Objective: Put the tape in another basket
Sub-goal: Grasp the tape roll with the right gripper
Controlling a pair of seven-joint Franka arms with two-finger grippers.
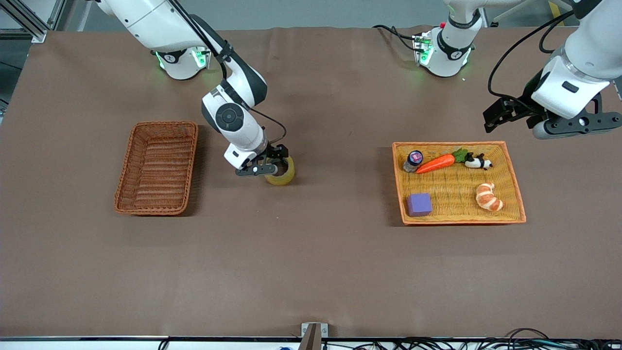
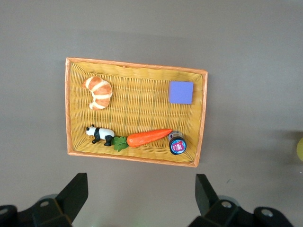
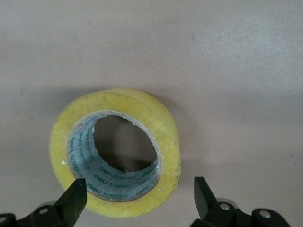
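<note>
Right gripper (image 1: 273, 165) standing open directly over the tape (image 1: 281, 171); nothing gripped.

The tape is lying flat on the brown table (image 1: 311, 262), between the reddish-brown basket (image 1: 156, 167) and the orange tray basket (image 1: 516, 187), one fingertip (image 3: 73, 201) showing over its rim, the other outside it. The left gripper (image 1: 505, 116) is waiting in the air with fingers (image 2: 75, 193) spread wide, holding nothing, over the table by the tray basket, which is holding a purple cube (image 1: 419, 204), croissant (image 1: 488, 196), carrot (image 1: 437, 163), panda (image 1: 478, 162) and small jar (image 1: 414, 160).

Brown cloth-covered counter (image 1: 311, 272) filled the view, grey floor past its top edge, aluminium frame (image 1: 29, 22) at one corner, black cables (image 1: 486, 344) along the near edge
</note>
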